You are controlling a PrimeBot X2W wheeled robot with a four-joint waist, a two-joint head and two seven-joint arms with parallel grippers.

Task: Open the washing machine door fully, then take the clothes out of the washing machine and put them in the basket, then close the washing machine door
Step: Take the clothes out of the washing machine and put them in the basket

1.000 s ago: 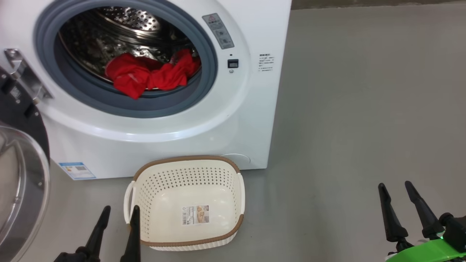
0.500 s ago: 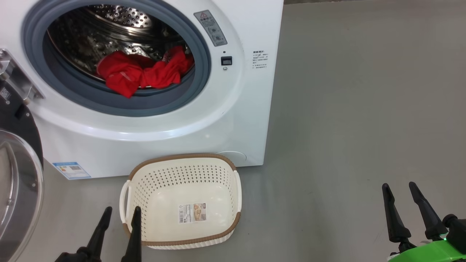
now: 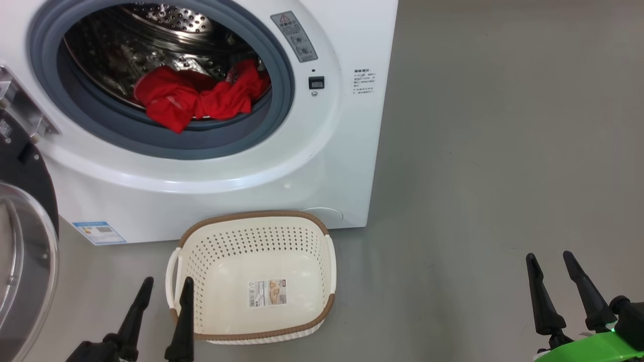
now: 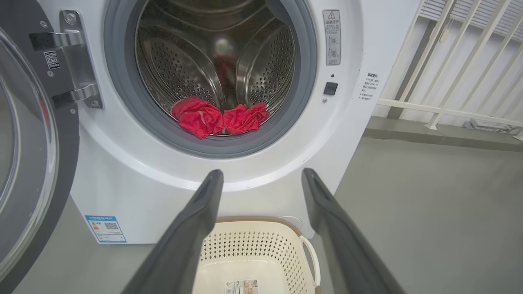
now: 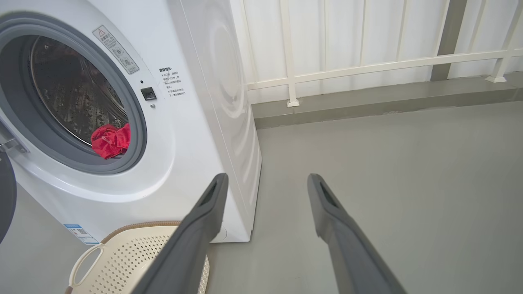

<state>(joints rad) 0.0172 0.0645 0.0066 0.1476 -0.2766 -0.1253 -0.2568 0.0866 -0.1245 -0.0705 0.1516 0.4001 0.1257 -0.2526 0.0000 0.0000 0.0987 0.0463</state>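
Your left gripper (image 3: 168, 281) hangs low with its two fingers apart and empty, just at the left wall of the basket (image 3: 251, 217). Your right gripper (image 3: 548, 256) is spread and empty too, over the bare floor (image 3: 503, 151), well apart from the basket on its right side.

I think the first danger is the basket. If you lift the left arm carelessly, the inner finger can catch the rim and push the basket away from the washing machine (image 3: 322, 151). The washing machine door (image 3: 25, 241) stands open close on the left, so a wide swing may hit it. A shallow pinch may also take only part of the fabric, and the rest can fall on the floor.

The clothes (image 3: 196, 100) lie as a red bundle at the front edge of the drum, partly over the grey ring. They are above and beyond the left gripper, and nearer to it than to the right one.
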